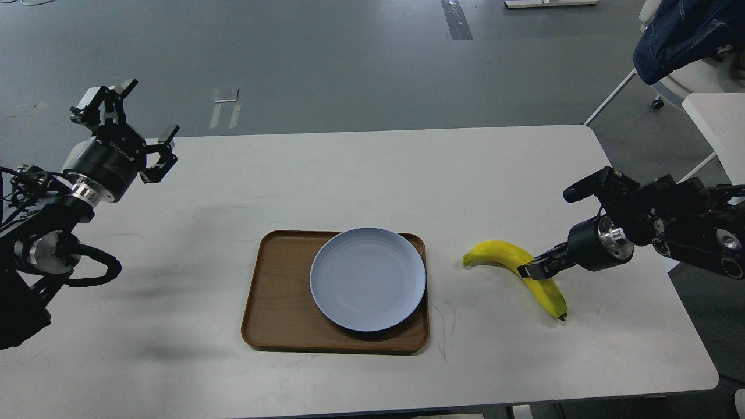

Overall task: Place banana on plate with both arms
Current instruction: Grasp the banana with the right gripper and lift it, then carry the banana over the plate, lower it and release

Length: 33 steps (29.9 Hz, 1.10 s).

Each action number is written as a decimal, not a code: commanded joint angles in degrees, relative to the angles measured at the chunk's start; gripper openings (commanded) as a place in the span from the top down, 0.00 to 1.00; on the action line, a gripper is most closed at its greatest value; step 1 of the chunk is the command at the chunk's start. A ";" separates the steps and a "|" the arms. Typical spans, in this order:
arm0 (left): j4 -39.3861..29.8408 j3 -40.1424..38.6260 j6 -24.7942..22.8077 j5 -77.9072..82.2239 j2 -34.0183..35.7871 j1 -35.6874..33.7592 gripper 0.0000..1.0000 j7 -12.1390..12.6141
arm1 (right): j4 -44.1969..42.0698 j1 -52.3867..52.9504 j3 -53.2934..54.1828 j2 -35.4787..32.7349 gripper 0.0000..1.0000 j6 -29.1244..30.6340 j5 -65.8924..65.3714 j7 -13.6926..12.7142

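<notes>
lying on the table, banana touches right gripper at mid-length.

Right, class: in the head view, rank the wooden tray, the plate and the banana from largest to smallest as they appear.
1. Wooden tray: largest.
2. Plate: smaller, resting on the tray.
3. Banana: smallest in area, though about as long as the plate is wide.

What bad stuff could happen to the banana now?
1. The right gripper meets the banana near its middle bend; a poor pinch there could let it swing or slip out when lifted.
2. The plate sits off-centre on the wooden tray, over its right rim, so a bump while setting down might shift it.
3. The left gripper is open and far away, so it probably could not catch a falling banana.
</notes>
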 commanded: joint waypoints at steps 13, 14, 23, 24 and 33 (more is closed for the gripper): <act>-1.23 -0.29 0.00 -0.17 1.11 -0.16 0.02 0.00 | 3.58 17.24 -0.80 9.84 0.94 2.42 11.00 0.00; -1.23 -0.38 0.00 -0.17 1.11 -0.16 0.02 0.00 | 2.79 17.77 -1.76 12.65 0.94 3.12 13.02 0.00; -1.23 -0.47 0.00 -0.35 1.11 -0.25 0.02 0.00 | -3.54 16.89 -8.27 27.52 0.94 2.69 21.12 0.00; -1.23 -0.47 0.00 -0.35 1.11 -0.16 0.02 0.00 | -3.89 16.63 -8.62 28.23 0.94 2.60 21.47 0.00; -1.23 -0.47 0.00 -0.35 1.11 -0.16 0.02 0.00 | -7.50 13.64 -9.59 33.51 0.85 2.25 22.27 0.00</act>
